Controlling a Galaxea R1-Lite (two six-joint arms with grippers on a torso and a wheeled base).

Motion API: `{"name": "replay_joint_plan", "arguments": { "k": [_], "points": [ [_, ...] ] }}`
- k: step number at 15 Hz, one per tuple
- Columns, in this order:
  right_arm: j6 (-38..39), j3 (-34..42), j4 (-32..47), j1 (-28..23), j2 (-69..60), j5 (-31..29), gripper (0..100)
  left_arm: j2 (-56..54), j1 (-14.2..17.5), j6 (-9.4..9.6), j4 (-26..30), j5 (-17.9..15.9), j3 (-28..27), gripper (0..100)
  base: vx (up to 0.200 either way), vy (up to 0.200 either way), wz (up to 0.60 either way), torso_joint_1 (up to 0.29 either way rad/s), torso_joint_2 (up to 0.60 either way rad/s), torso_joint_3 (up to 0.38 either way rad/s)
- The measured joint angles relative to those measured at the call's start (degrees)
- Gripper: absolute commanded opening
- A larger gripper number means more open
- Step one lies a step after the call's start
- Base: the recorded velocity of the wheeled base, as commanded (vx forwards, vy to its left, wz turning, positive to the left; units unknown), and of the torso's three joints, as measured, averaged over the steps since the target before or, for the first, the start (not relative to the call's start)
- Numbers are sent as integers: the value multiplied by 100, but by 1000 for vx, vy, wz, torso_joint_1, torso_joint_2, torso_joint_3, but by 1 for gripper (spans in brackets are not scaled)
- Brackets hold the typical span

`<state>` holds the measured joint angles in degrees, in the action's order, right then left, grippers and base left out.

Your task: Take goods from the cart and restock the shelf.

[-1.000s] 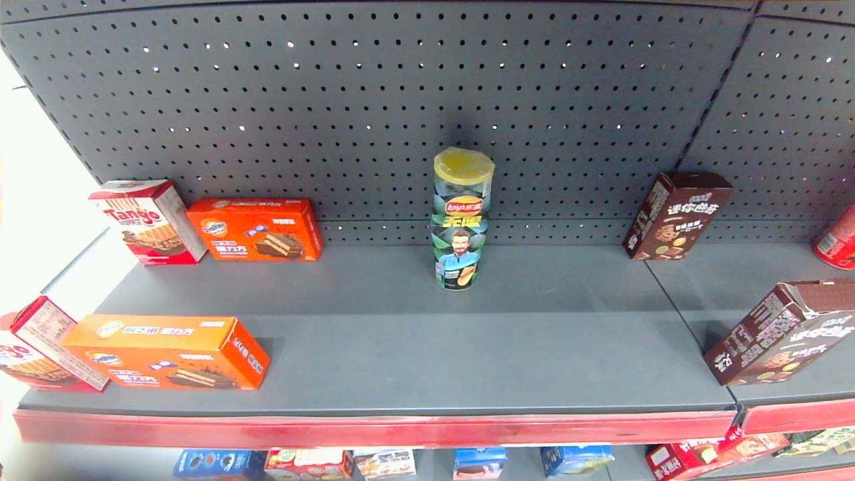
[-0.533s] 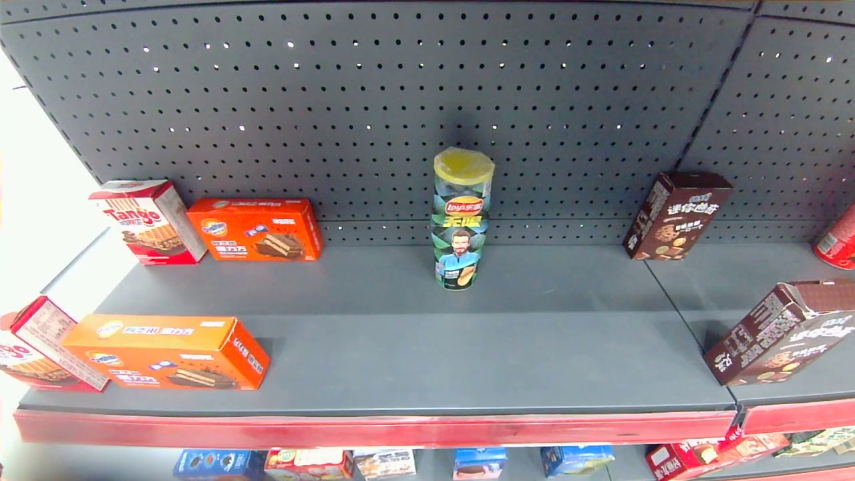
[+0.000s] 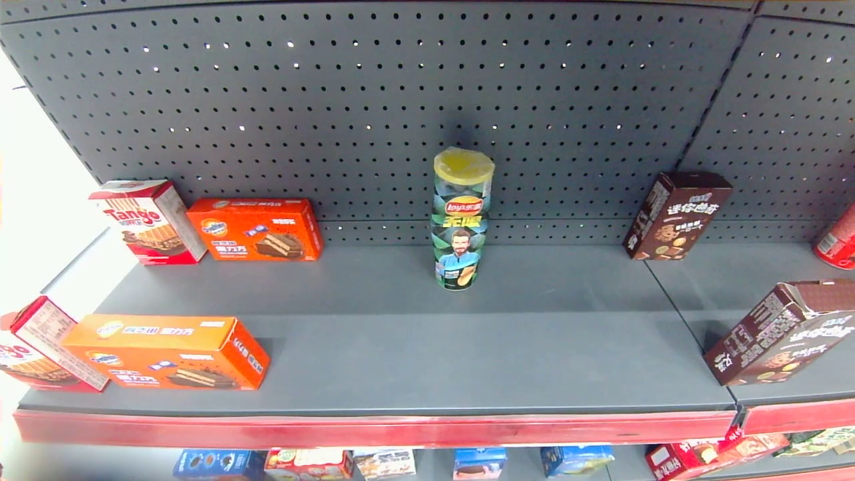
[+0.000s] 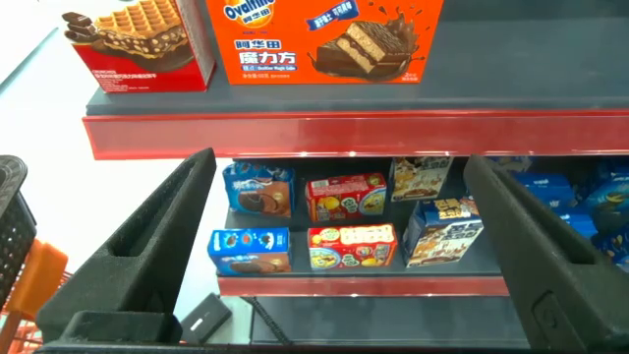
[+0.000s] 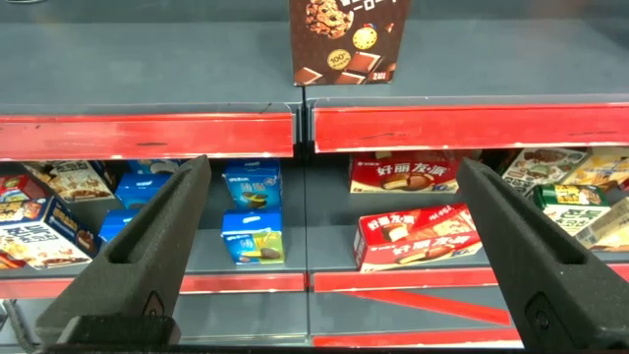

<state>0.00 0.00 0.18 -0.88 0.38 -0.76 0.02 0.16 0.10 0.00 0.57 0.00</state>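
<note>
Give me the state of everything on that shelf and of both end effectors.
chip can: upright, lid on
front orange box: on its long side, closed
rear orange box: on its long side
front brown box: upright
left end effector: open, empty
right end effector: open, empty

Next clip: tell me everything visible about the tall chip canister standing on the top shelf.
The chip canister is a tall cylinder, seemingly cardboard, with a green patterned wrap bearing a pictured figure. A yellow lid closes the top. It stands upright, alone, mid-width on the grey shelf, toward the back by the pegboard panel; whether it touches that panel cannot be told. Only the shelf beneath it visibly touches it.
</note>
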Motion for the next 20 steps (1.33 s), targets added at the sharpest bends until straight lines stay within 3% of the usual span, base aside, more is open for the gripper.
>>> {"name": "replay_joint_plan", "arguments": {
  "k": [11,20],
  "points": [
    [-2,0,0,2,-2,-4,100,0,0,-7,0,16,0,100,0,0,600,3,4,1],
    [-22,0,0,0,-9,-13,100,0,2,4,0,-17,0,100,0,0,0,0,0,0]
  ]
}}
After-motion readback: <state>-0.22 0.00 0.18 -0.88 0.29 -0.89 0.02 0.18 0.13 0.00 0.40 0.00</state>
